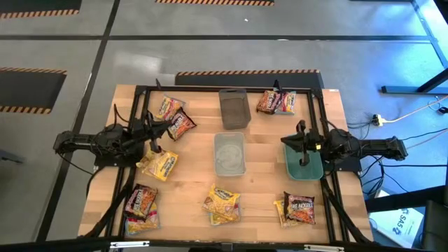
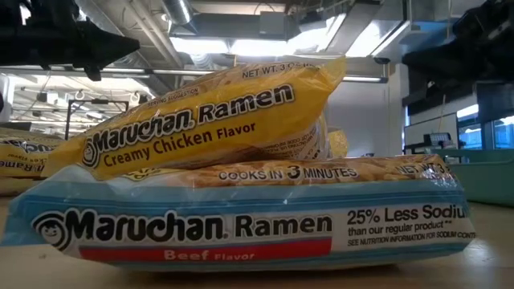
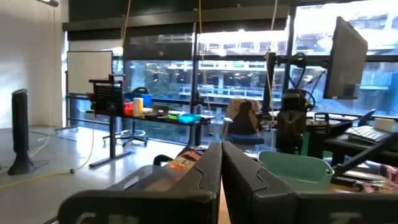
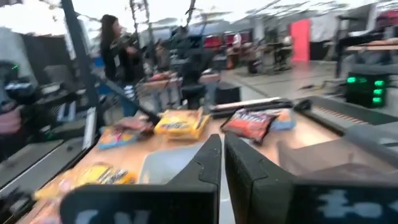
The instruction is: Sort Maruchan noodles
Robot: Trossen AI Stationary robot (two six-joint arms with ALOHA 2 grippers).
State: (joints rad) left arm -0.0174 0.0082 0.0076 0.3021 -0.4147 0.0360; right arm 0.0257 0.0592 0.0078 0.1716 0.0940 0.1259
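While I look down from the high view, the Maruchan noodles [image 1: 160, 164] lie scattered over the wooden table [image 1: 266, 178], most of them close to its edges, with three bins: a dark grey bin [image 1: 234, 107] and a clear bin [image 1: 229, 154] in the middle and a teal bin [image 1: 303, 162] on the right. My left gripper [image 1: 155, 127] hangs among the packets on its side, fingers pressed together on nothing; my right gripper [image 1: 299, 140] sits over the teal bin, likewise closed and empty. Bare wood stays open between the clear bin and the near row of packets.

From the low view I read "Maruchan Ramen Creamy Chicken Flavor" on a yellow packet [image 2: 209, 120], which rests on a blue-edged packet [image 2: 241, 229] marked "Beef Flavor", "25% Less Sodium" and "Cooks in 3 minutes".

At the left wrist, shut fingers [image 3: 205, 180] point toward the teal bin.

At the right wrist, shut fingers [image 4: 208, 171] face blurred packets and a person [image 4: 112, 46] beyond.
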